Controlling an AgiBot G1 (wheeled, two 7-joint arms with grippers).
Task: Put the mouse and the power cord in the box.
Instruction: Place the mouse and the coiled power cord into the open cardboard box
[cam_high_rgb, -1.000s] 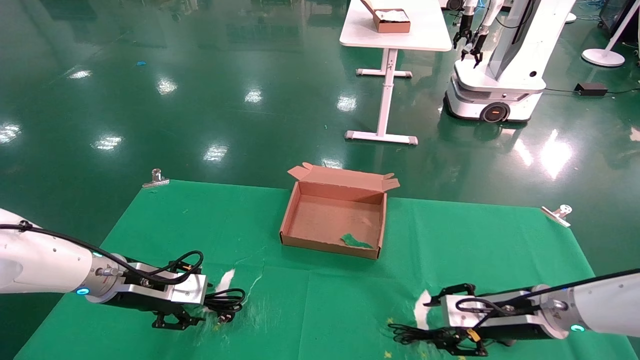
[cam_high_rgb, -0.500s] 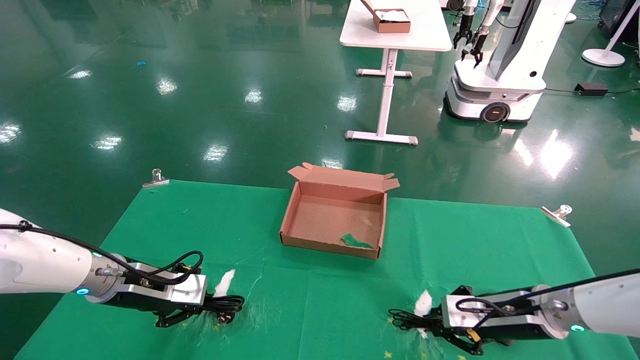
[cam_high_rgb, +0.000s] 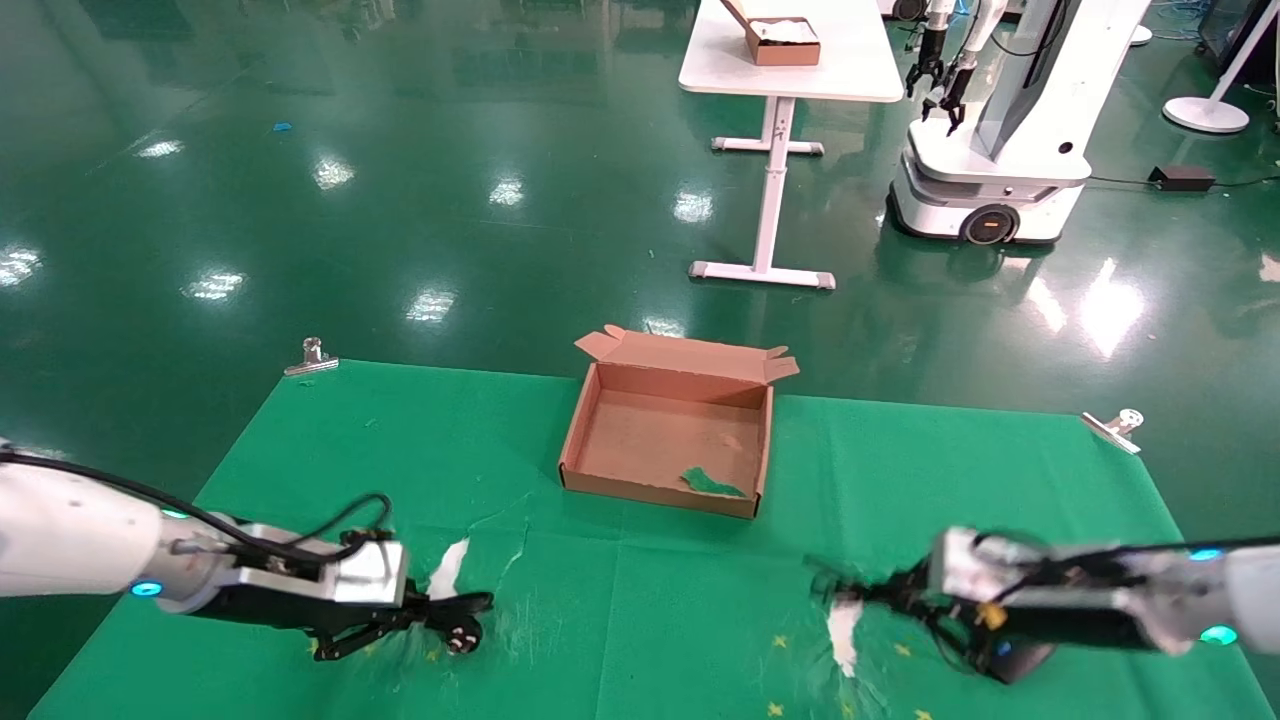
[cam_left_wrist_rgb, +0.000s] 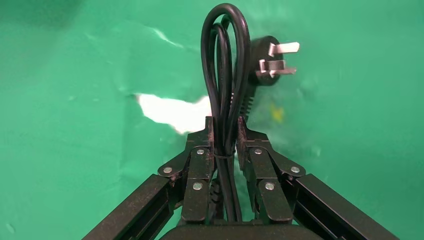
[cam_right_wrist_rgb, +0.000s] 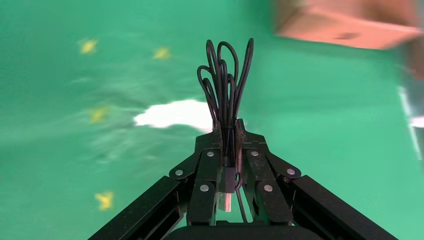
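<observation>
White rounded arms with glowing cyan rings end in silver wrist blocks looped by black cables — each gripper (cam_left_wrist_rgb: 226, 131) black linkage bars, silver rivets, scuffed edges.

Left gripper (cam_left_wrist_rgb: 226, 131) closed on the power cord (cam_left_wrist_rgb: 224, 75), both black fingers (cam_left_wrist_rgb: 202, 150) pressed against the bundled loops. Loops extending past the fingertips in a tall narrow arc. Chunky black plug (cam_left_wrist_rgb: 265, 60) beside the loop top, flat metal prongs pointing away from the cable. Green cloth (cam_left_wrist_rgb: 75, 175) beneath, with a torn white patch (cam_left_wrist_rgb: 172, 110) just beyond the fingertips and a small yellow mark (cam_left_wrist_rgb: 276, 114) near the plug.
</observation>
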